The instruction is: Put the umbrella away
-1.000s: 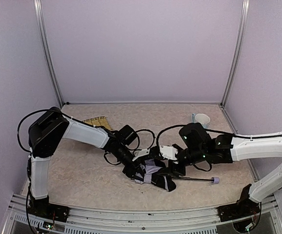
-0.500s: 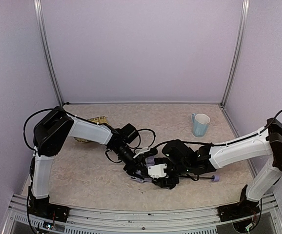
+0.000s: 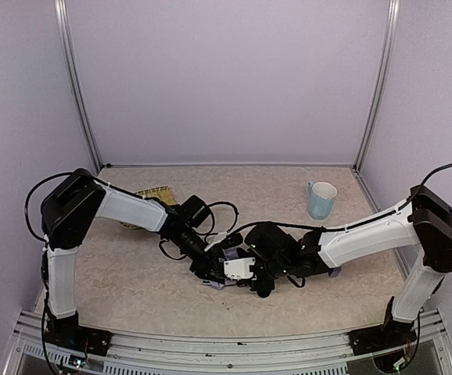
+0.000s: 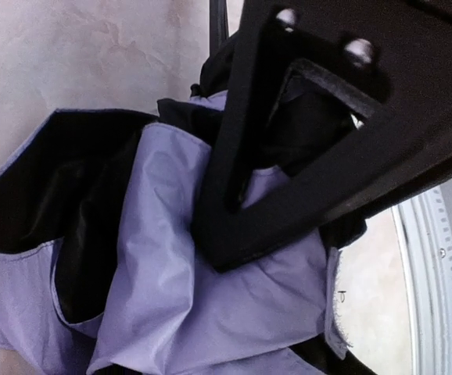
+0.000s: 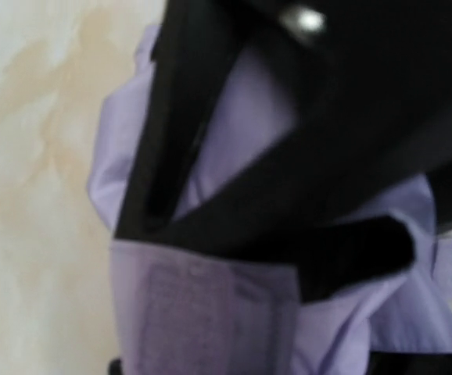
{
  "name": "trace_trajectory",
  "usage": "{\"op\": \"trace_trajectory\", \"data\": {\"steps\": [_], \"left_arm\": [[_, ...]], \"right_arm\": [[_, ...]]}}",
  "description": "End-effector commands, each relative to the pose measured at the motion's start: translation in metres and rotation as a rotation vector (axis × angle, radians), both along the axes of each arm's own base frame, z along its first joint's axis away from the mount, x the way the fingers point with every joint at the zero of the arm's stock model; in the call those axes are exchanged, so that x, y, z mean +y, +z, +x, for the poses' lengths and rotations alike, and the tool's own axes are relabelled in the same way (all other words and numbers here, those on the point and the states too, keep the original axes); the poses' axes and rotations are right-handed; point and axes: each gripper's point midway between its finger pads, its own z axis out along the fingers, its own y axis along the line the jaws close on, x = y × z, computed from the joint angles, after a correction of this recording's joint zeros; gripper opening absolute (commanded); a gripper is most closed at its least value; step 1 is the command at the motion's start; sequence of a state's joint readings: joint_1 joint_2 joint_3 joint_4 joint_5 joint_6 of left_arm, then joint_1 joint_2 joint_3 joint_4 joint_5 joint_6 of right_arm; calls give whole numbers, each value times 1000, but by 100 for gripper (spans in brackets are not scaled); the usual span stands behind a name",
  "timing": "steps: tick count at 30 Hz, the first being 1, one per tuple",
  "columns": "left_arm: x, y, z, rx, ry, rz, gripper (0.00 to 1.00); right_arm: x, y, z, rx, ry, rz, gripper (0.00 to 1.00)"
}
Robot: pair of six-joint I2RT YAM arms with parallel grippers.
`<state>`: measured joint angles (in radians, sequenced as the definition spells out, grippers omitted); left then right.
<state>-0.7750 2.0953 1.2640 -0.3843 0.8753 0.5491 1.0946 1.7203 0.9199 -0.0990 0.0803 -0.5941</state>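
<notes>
The umbrella (image 3: 232,256) lies bunched at the front middle of the table, its lavender fabric mostly hidden between the two grippers. Its small handle (image 3: 334,273) pokes out to the right behind the right arm. My left gripper (image 3: 213,272) comes in from the left and is half open on the bundle. In the left wrist view one black finger (image 4: 234,234) presses into the lavender folds of the umbrella (image 4: 179,297). My right gripper (image 3: 251,275) meets it from the right. Its finger (image 5: 343,250) bears on the strap (image 5: 202,312); the other finger is hidden.
A light blue mug (image 3: 321,199) stands at the back right. A woven straw tray (image 3: 152,194) lies at the back left, partly behind the left arm. The table's front rail (image 3: 226,344) runs just below the grippers.
The right arm has swung left and down onto the umbrella bundle, uncovering the mug, and its jaws have closed. The left gripper has drifted slightly left with the fabric.
</notes>
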Motion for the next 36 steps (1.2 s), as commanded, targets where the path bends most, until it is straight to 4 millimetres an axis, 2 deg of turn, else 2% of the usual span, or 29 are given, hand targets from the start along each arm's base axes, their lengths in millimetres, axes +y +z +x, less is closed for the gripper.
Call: {"op": "trace_trajectory", "data": {"steps": [1, 5, 7, 10, 13, 16, 19, 23, 26, 29, 32, 36], "left_arm": [[11, 22, 18, -237, 67, -122, 57], [16, 84, 28, -479, 145, -369, 61], [22, 103, 28, -561, 176, -437, 62], [32, 113, 27, -618, 214, -451, 63], [45, 112, 22, -646, 252, -432, 62], [56, 107, 12, -717, 269, -377, 60], [55, 86, 1, -852, 232, -244, 61], [49, 55, -3, -880, 173, -128, 64], [40, 39, -4, -902, 120, -80, 66], [39, 18, 6, -939, 104, 5, 66], [42, 5, 19, -978, 113, 83, 67], [44, -13, 21, -962, 73, 135, 67]], "right_arm": [[-54, -59, -23, 233, -71, -225, 5], [-58, -56, -31, 369, -99, -215, 0], [-60, -56, -34, 442, -120, -214, 0], [-61, -53, -39, 539, -128, -204, 0], [-60, -48, -46, 664, -134, -193, 0], [-59, -43, -56, 808, -131, -190, 0], [-59, -46, -63, 954, -139, -189, 0], [-58, -50, -59, 1100, -177, -174, 0], [-58, -57, -54, 1166, -201, -173, 0], [-59, -68, -47, 1178, -214, -186, 0], [-58, -74, -47, 1199, -200, -190, 0], [-52, -79, -42, 1204, -185, -180, 0]]}}
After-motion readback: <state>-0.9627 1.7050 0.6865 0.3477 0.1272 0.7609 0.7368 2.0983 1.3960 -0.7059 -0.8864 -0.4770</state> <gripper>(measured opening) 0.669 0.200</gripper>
